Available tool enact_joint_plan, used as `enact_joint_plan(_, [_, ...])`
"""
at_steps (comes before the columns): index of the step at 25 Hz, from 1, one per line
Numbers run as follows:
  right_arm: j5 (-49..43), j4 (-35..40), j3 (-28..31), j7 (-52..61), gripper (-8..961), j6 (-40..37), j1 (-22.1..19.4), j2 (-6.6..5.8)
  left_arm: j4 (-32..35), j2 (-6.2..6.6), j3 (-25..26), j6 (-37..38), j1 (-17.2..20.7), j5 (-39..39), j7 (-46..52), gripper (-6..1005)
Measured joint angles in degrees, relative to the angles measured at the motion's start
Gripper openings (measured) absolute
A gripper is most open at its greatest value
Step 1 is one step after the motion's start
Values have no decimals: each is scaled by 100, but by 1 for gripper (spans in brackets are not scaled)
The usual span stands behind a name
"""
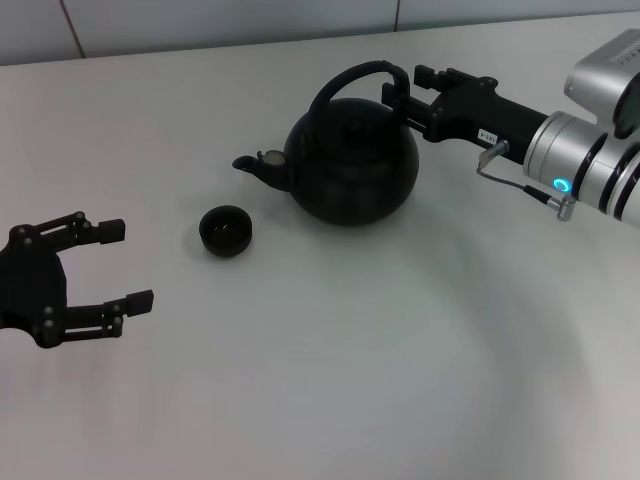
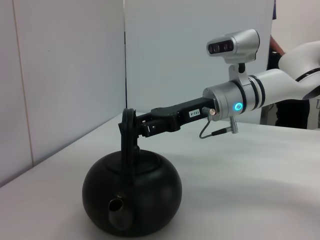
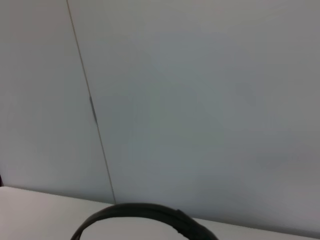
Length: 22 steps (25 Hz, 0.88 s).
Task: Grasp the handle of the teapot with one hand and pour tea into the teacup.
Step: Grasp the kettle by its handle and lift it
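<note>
Nearest me, my left gripper (image 1: 118, 265) hovers over the white table (image 1: 380, 380), fingers spread wide, holding nothing. Beyond it the cup (image 1: 225, 230) stands just beside the teapot's (image 1: 350, 165) spout. My right gripper (image 1: 398, 96) reaches the handle (image 1: 345, 82) at its right end; I cannot tell whether it grips.

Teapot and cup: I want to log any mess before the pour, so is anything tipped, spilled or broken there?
Nothing stands out. The teapot sits upright on the table, spout toward the upright teacup, which stands apart from it. No liquid shows on the table. The right hand is at the handle; the left hand waits open, off to the side.
</note>
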State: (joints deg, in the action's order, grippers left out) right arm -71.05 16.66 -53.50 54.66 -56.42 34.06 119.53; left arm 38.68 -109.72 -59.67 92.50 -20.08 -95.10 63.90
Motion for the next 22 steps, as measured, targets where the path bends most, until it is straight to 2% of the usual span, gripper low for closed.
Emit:
enact_joint_plan(7, [-8, -71, 22, -240, 564, -2, 19, 3, 8, 0, 0, -3, 2, 0, 0, 862])
enact_joint_plan(11, [-1, -90, 49, -241, 328, -2, 22, 6, 48, 1, 0, 2, 15, 0, 0, 862])
enact_joint_plan(15, [3, -97, 51, -242, 141, -2, 22, 7, 53, 3, 0, -1, 21, 0, 0, 862])
enact_joint_plan(22, [14, -105, 51, -226, 134, -1, 27, 9, 54, 4, 0, -6, 31, 0, 0, 862])
